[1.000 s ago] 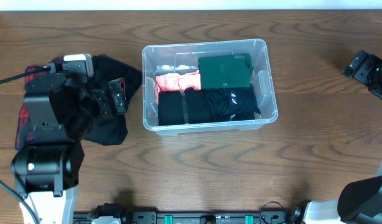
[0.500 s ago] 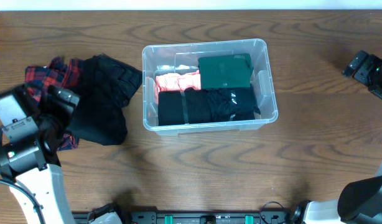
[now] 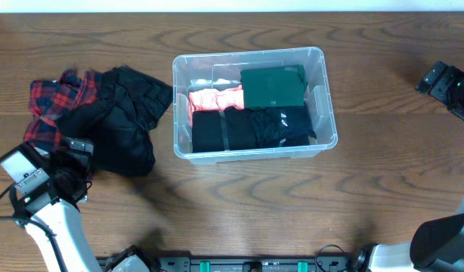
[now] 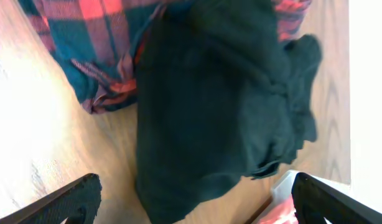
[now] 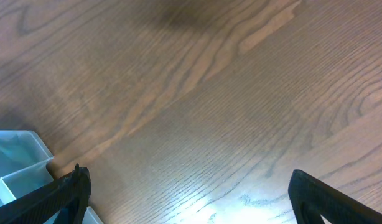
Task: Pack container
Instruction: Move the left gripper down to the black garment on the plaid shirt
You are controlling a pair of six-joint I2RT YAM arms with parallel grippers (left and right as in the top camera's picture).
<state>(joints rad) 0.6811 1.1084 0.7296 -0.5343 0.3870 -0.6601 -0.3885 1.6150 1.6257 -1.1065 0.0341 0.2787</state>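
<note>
The clear container (image 3: 323,79) stands mid-table and holds a green folded item (image 3: 272,87), a pink one (image 3: 215,99) and black ones (image 3: 251,128). Left of it lie a black garment (image 3: 122,125) and a red plaid shirt (image 3: 52,106). Both also show in the left wrist view, black (image 4: 209,106) and plaid (image 4: 91,43). My left gripper (image 3: 75,155) is open and empty at the pile's front left edge, fingers wide in its wrist view (image 4: 194,199). My right gripper (image 3: 443,81) is open over bare wood at the far right (image 5: 191,193).
The wooden table (image 3: 239,204) runs round the container. A corner of the container shows in the right wrist view (image 5: 17,171) and in the left wrist view (image 4: 284,199). The arm bases stand at the front edge.
My left arm has pulled back from over the clothes pile toward the front left, uncovering the black garment and plaid shirt. The right arm has not moved.
</note>
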